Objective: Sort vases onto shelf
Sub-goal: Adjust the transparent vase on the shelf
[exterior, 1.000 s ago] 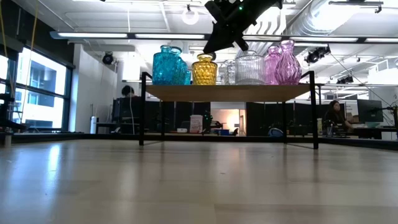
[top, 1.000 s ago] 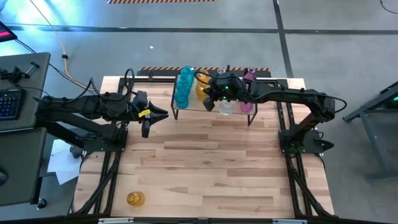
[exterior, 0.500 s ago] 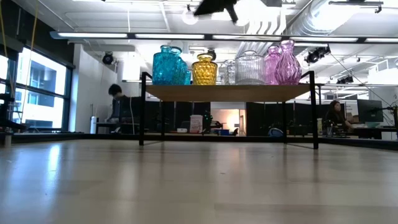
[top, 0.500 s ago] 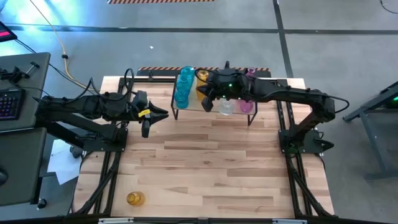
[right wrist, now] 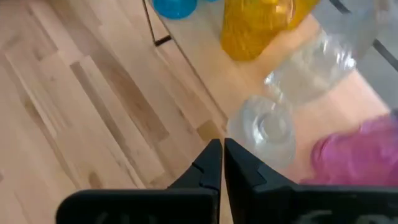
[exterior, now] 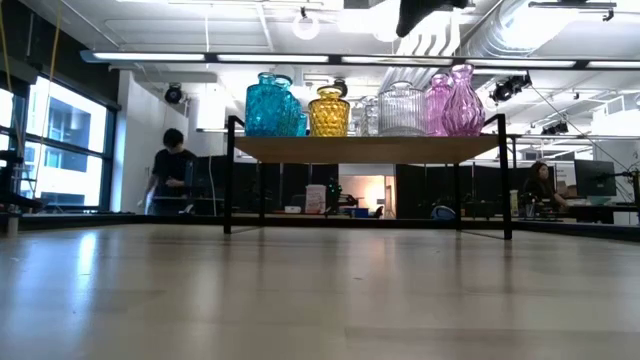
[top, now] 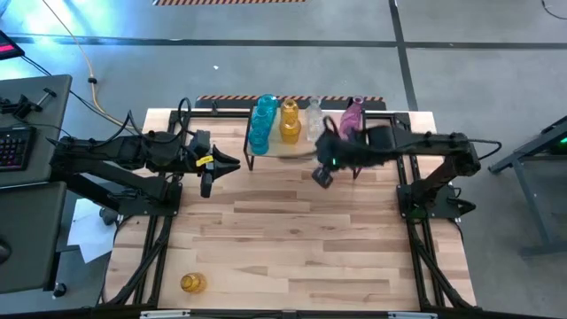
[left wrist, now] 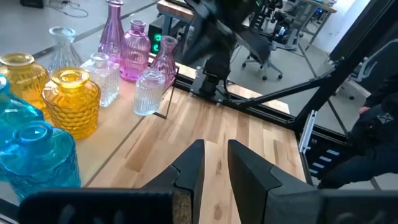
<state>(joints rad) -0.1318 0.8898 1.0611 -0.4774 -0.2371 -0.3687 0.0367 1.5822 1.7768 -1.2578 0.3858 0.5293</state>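
Note:
The shelf (top: pixel 283 150) stands at the table's far edge, its board on thin black legs. On it stand teal vases (top: pixel 261 121), two yellow vases (top: pixel 290 122), clear vases (top: pixel 314 115) and pink vases (top: pixel 352 113); the low view shows them in a row on the shelf (exterior: pixel 365 149). One more yellow vase (top: pixel 192 283) stands on the table's near left corner. My right gripper (top: pixel 321 177) hovers shut and empty just in front of the shelf, above its clear vase (right wrist: pixel 267 127). My left gripper (top: pixel 232 162) waits slightly open left of the shelf, touching nothing.
Bare wooden tabletop stretches from the shelf to the near edge. Black frame rails run along the table's left and right sides. A desk with a keyboard stands beyond the left edge. People show in the room behind the table in the low view.
My right gripper has risen from just above the shelf beside the yellow vases, then drawn back toward the table's right and near edges, off the shelf's front. The vases on the shelf have stayed in place. A person in the room behind has walked left.

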